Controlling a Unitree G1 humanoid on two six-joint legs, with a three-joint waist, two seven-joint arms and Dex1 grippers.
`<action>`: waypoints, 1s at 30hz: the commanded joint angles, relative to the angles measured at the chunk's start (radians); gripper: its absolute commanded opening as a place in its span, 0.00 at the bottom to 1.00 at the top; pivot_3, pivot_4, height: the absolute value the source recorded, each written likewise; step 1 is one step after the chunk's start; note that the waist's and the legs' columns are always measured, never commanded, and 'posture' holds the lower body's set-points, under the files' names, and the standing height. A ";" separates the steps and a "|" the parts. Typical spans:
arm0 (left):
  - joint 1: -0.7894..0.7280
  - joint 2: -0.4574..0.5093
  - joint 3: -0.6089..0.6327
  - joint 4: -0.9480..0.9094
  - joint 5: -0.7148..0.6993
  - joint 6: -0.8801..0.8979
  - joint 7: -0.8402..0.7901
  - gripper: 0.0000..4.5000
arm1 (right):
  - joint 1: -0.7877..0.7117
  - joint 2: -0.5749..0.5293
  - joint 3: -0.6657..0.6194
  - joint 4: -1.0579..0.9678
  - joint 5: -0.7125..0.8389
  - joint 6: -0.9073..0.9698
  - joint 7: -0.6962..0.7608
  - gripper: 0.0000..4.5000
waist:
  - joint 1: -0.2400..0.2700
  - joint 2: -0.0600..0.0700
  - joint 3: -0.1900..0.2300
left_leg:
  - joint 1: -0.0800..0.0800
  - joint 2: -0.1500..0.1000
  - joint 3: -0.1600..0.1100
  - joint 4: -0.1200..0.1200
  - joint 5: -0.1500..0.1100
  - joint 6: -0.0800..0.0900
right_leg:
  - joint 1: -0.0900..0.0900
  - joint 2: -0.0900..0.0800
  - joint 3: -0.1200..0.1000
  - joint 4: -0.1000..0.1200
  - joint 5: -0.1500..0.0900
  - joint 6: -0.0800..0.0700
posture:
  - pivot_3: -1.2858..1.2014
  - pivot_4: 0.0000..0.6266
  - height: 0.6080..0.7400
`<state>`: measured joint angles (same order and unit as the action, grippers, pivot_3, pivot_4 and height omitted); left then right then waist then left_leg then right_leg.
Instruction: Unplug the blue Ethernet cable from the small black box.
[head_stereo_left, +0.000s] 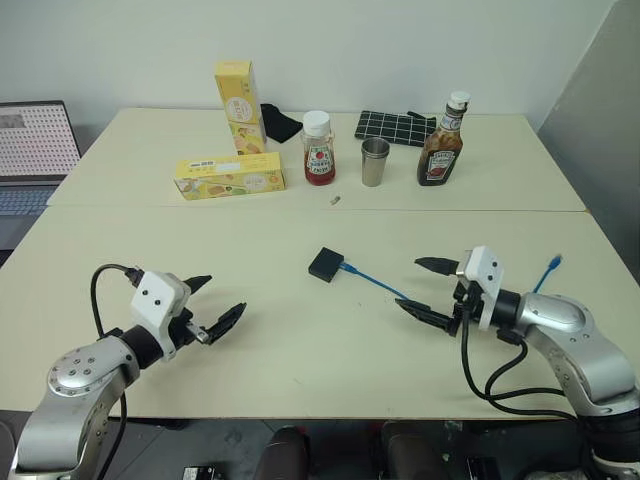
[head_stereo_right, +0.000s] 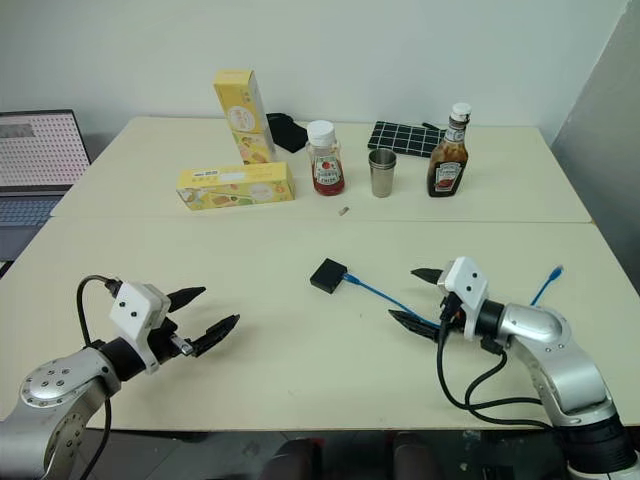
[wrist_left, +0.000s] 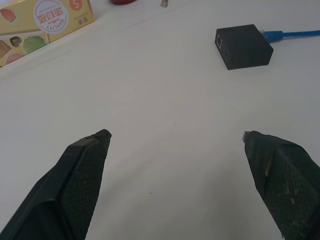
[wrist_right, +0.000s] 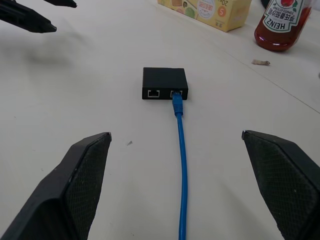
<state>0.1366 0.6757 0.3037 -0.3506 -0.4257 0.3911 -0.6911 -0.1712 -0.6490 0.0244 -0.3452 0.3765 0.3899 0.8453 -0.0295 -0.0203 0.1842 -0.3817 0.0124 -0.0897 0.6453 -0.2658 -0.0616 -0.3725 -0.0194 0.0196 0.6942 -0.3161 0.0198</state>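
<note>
The small black box (head_stereo_left: 326, 264) lies flat on the cream worktop (head_stereo_left: 280, 230), about midway between its left and right edges and nearer the front edge than the back. The blue Ethernet cable (wrist_right: 180, 160) is plugged into one of two ports on the side of the box, the other port empty; from there the cord runs across the worktop toward the right end effector (head_stereo_left: 428, 287), and its far plug (head_stereo_left: 552, 263) sticks up near the right edge.

The right end effector hovers just above the worktop with its two black fingers spread wide on either side of the cable, gripping nothing. The left end effector (head_stereo_left: 212, 303) hangs near the front-left part of the worktop, well apart from the box, its fingers equally wide and empty.

Toward the back edge stand an upright yellow carton (head_stereo_left: 239, 105), a lying yellow carton (head_stereo_left: 229, 177), a ketchup bottle (head_stereo_left: 319, 149), a metal cup (head_stereo_left: 375, 162), a brown sauce bottle (head_stereo_left: 441, 143), a black grid mat (head_stereo_left: 394, 127) and a black cloth (head_stereo_left: 280, 125).
</note>
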 joint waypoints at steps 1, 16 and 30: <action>-0.010 0.015 0.035 -0.040 -0.026 0.006 -0.009 1.00 | -0.014 -0.004 -0.019 -0.014 0.015 -0.002 0.006 0.99 | 0.000 0.000 0.000 | 0.000 0.000 0.000 0.000 0.000 0.000 | 0.000 0.000 0.000 0.000 0.000 0.000 | 0.52 0.24 1.00; -0.018 0.008 0.017 -0.090 -0.039 0.050 -0.001 1.00 | -0.033 0.024 0.025 0.005 -0.021 -0.003 -0.017 0.99 | 0.000 0.000 0.000 | 0.000 0.000 0.000 0.000 0.000 0.000 | 0.000 0.000 0.000 0.000 0.000 0.000 | 0.52 0.24 1.00; -0.076 0.074 -0.054 -0.076 -0.093 0.032 -0.206 1.00 | -0.269 0.240 0.231 0.248 -0.196 0.071 -0.166 0.99 | -0.002 0.001 0.000 | 0.000 0.000 0.001 0.000 0.000 0.000 | -0.001 0.000 0.001 0.000 0.000 0.000 | 0.52 0.24 1.00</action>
<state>0.0692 0.7244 0.2589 -0.4148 -0.5054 0.4286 -0.8652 -0.3909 -0.4417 0.2262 -0.1372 0.2122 0.4627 0.6980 -0.0316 -0.0196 0.1846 -0.3824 0.0124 -0.0889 0.6450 -0.2657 -0.0617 -0.3742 -0.0192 0.0203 0.6946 -0.3161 0.0197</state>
